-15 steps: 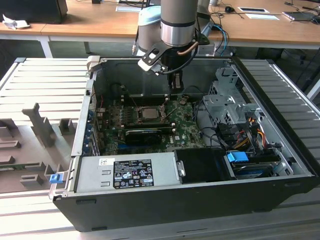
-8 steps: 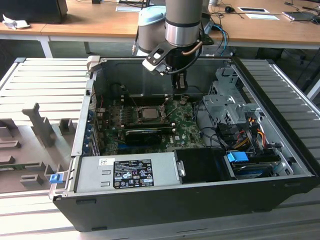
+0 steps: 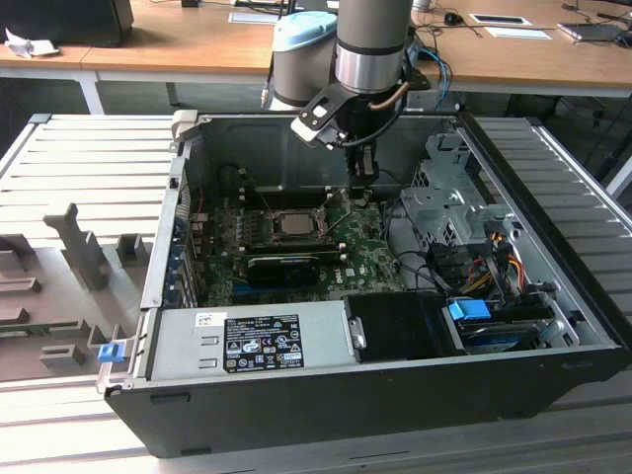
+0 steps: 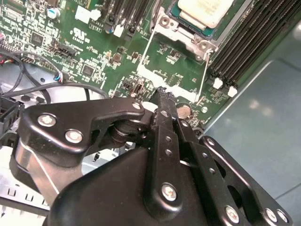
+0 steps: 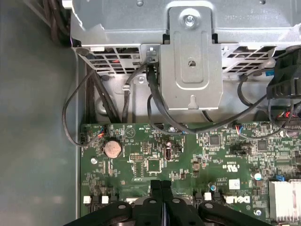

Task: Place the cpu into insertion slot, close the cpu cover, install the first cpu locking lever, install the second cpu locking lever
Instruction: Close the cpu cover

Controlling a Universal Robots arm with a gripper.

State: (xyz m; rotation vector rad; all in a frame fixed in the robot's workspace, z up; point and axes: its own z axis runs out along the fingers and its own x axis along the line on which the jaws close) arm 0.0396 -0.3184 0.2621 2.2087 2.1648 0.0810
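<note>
Office-like lab: wooden desks [image 3: 178, 39] (papers [image 3: 518, 33] atop).

matt black metal hand [image 4: 162, 94]; silvery-beige metal cpu [image 4: 204, 9].

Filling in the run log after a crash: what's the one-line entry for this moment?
claw: shut, nothing held | over: green board | cpu: in insertion slot
</note>
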